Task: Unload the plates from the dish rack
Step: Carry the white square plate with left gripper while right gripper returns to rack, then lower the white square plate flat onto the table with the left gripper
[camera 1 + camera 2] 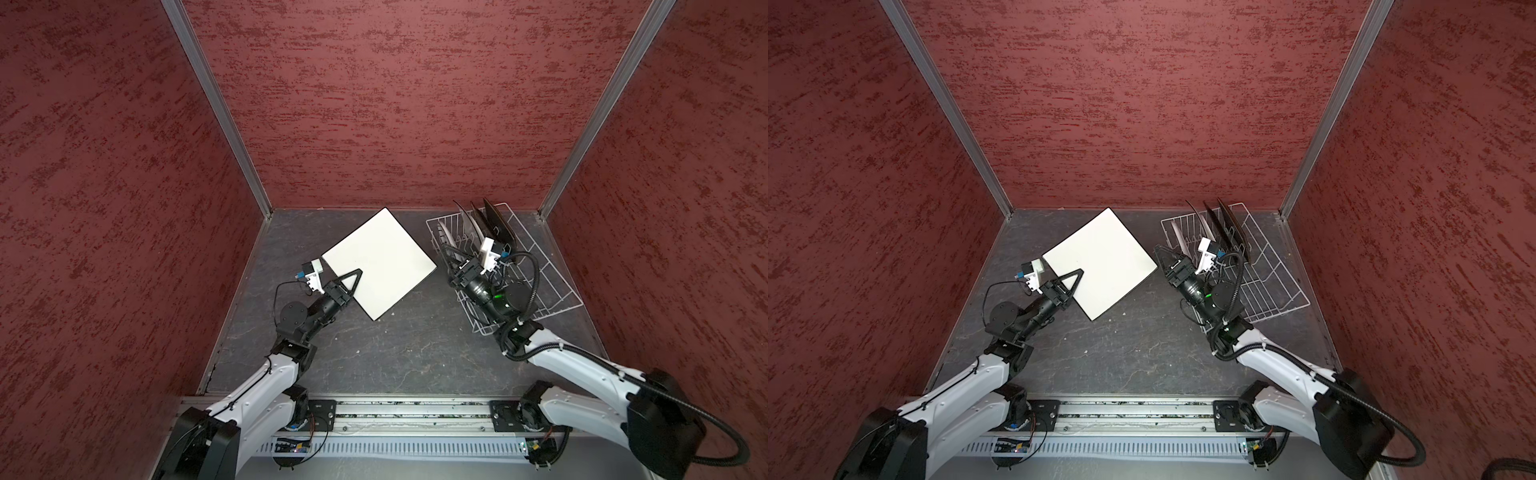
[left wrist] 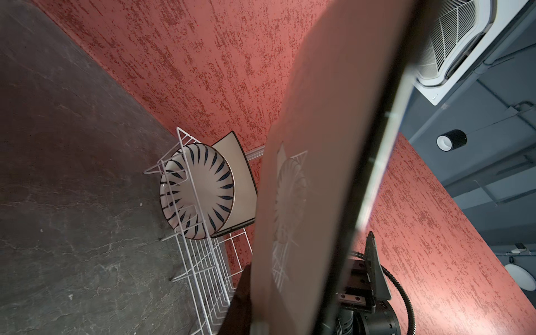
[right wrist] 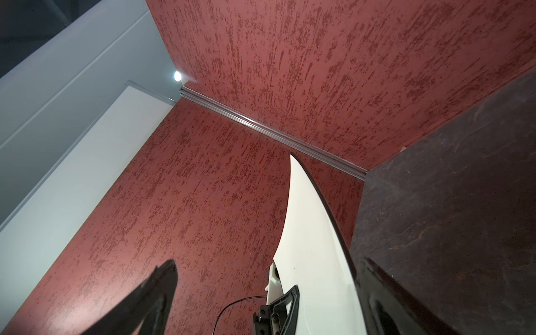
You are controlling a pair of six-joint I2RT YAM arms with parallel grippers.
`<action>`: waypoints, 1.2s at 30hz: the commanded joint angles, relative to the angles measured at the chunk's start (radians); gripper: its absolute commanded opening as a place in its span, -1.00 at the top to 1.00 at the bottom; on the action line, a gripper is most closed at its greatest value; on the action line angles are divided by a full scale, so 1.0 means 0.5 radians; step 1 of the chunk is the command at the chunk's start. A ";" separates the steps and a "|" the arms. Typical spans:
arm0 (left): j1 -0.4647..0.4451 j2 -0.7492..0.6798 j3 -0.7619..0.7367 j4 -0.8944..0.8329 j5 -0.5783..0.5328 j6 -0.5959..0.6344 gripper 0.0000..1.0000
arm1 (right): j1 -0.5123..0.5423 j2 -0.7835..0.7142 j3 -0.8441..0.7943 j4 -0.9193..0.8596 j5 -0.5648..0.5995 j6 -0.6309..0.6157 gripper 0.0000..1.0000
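Red-textured walls box in a dark slate-look table (image 1: 374, 357). Top views: left gripper (image 1: 353, 281) is clamped on the near-left edge of a cream square plate (image 1: 380, 262). The plate is held out mid-table, left of the dish rack (image 1: 559, 272) and clear of it; whether its near corner touches the table I cannot tell. Left arm reaches forward from the base rail, wrist raised, fingers aimed far-right. Right gripper (image 1: 1163, 259) stands wide apart just beside the plate's right corner, holding nothing. Its arm lies over the near end of the rack (image 1: 1281, 286), cable (image 1: 1239, 274) looping close to the upright black plate (image 1: 1231, 226). Left wrist: the held plate (image 2: 319, 145) fills much of the frame. Behind it the round streaked plate (image 2: 197, 191) and a second cream square (image 2: 242, 179) stand at the rack's (image 2: 208, 261) far end. Right wrist: the plate (image 3: 313, 246) sits nearer one finger (image 3: 377, 290) than the other (image 3: 156, 293). Risks, as judged: a single-edge pinch on a wide plate invites pivot or slip under its own weight; the near finger may clip the corner on retreat; the cable may nudge the racked plates.
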 commanded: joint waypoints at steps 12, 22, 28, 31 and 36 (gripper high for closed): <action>0.043 -0.515 0.354 -0.405 -0.294 0.143 1.00 | -0.114 -0.679 0.234 -1.130 0.170 -0.430 -0.98; 0.084 -0.519 0.457 -0.620 -0.622 0.038 1.00 | -0.180 -0.627 0.389 -1.181 0.097 -0.525 -0.98; 0.157 -0.454 0.426 -0.721 -0.863 -0.043 1.00 | -0.215 -0.409 0.488 -1.190 0.011 -0.560 -0.98; 0.258 -0.407 0.416 -0.756 -0.907 -0.085 1.00 | -0.242 -0.304 0.508 -1.145 -0.016 -0.569 -0.98; 0.343 -0.343 0.370 -0.760 -1.049 -0.032 1.00 | -0.290 -0.167 0.620 -1.181 -0.153 -0.654 -0.98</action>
